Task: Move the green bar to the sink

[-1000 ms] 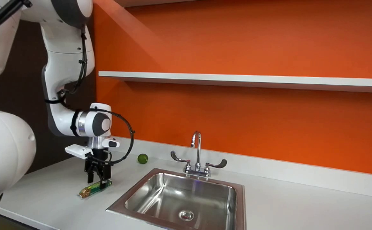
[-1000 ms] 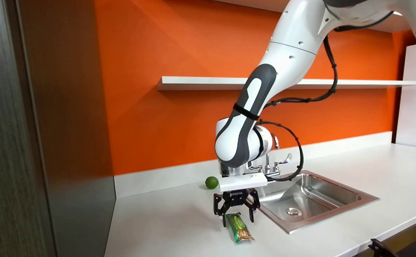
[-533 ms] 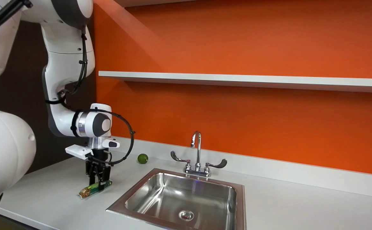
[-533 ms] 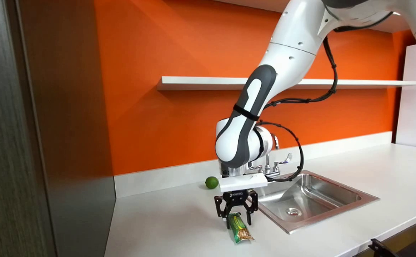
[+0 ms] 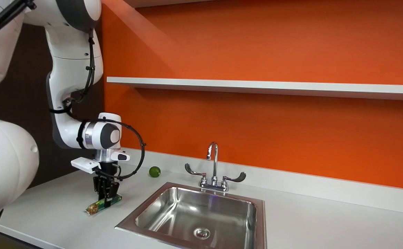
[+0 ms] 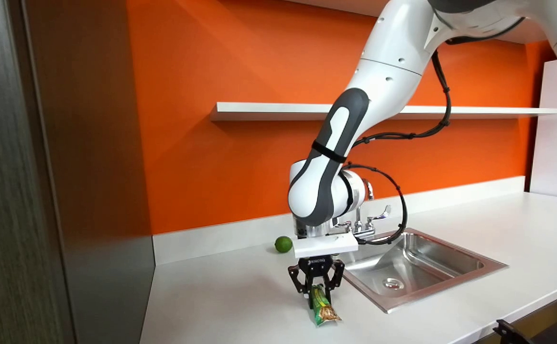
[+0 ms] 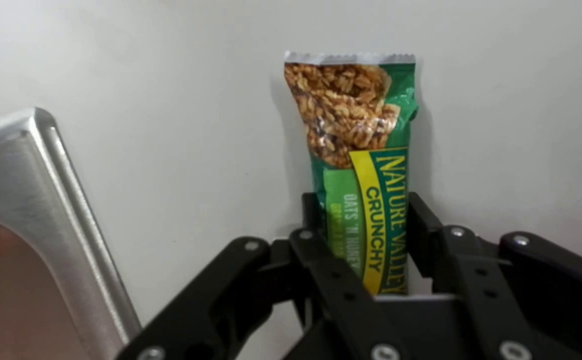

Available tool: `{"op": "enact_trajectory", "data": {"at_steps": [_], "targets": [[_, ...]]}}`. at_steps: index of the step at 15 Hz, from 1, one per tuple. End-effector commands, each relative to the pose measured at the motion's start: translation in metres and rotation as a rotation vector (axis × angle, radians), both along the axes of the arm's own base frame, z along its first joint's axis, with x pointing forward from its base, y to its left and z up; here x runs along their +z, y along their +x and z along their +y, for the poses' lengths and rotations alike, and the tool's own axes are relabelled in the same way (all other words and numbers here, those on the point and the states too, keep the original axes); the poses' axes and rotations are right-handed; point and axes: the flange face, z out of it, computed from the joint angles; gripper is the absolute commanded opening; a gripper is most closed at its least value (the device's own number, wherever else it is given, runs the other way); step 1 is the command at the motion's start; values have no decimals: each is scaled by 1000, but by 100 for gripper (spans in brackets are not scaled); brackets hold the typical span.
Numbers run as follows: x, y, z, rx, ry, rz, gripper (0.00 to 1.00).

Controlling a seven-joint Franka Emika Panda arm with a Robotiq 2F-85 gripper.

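Note:
The green bar (image 7: 350, 115) is a wrapped granola bar, green with a yellow stripe and a brown oat picture toward one end. It lies on the counter left of the sink in both exterior views. My gripper (image 7: 363, 212) points down with its jaws shut on the bar, one finger against each long side. The bar's near end is hidden under the gripper in the wrist view. In an exterior view the gripper (image 6: 320, 303) straddles the bar's upper part. The sink (image 5: 146, 208) is a steel basin with a flat rim; its corner (image 7: 23, 180) shows at the wrist view's left.
A round green fruit (image 5: 154, 172) sits near the back wall, behind the gripper. A chrome faucet (image 5: 215, 169) with two handles rises behind the sink. Higher up, a white shelf (image 5: 256, 85) runs along the orange wall. A dark panel (image 6: 92, 191) borders the counter.
The fingers have come together from wide apart onto the bar's sides. The gripper has sunk very slightly; the bar has hardly moved.

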Motion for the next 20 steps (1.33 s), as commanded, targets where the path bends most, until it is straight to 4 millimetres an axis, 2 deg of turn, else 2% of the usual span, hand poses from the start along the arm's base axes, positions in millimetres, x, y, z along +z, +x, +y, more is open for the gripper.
{"op": "enact_trajectory", "data": {"at_steps": [1,9,15,17,20], "targets": [[8,4,-3,-18,0,-16,18],[66,7,-29,15,-34,-60,18],[96,4,-45,39,-30,-66,18],[101,7,-64,35,-25,-68,18],[107,14,-107,13,-26,-70,18]]}}
